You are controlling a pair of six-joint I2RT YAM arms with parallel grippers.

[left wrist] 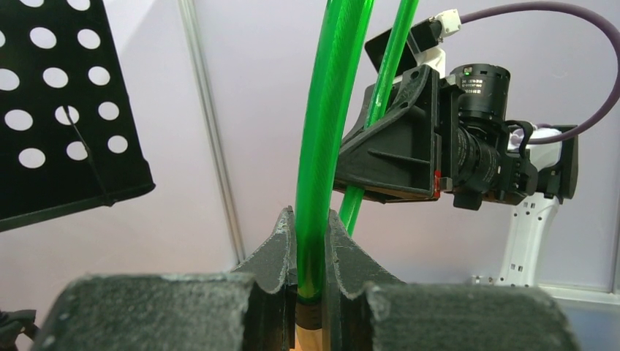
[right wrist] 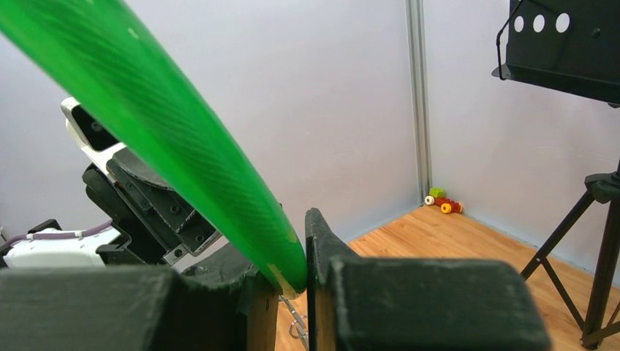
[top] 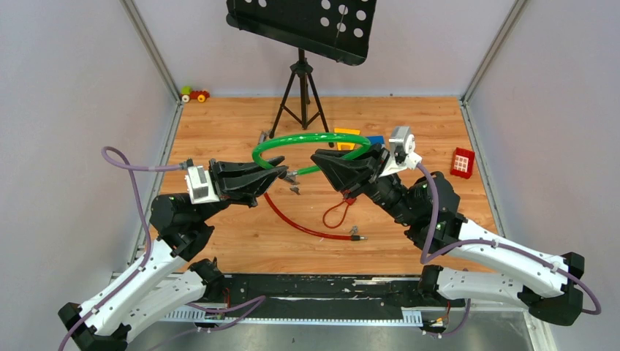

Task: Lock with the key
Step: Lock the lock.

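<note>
Red cable (top: 307, 227) lay nearest the bases, at 6 o'clock from both grippers. Tiny grey speck, pretty sure the key (top: 295, 190), sat on the table (top: 241, 245) at 5 o'clock of the left gripper (top: 284, 174). That one pinched one end of the green cable (top: 292, 140), and the right gripper (top: 317, 156) pinched the other. Music stand (top: 301, 29) stood at 12 o'clock.

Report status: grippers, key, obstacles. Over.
Left gripper, right gripper: both shut on green cable. Key: not held, probably the small grey piece on table below them. Red cable lies close by.
</note>
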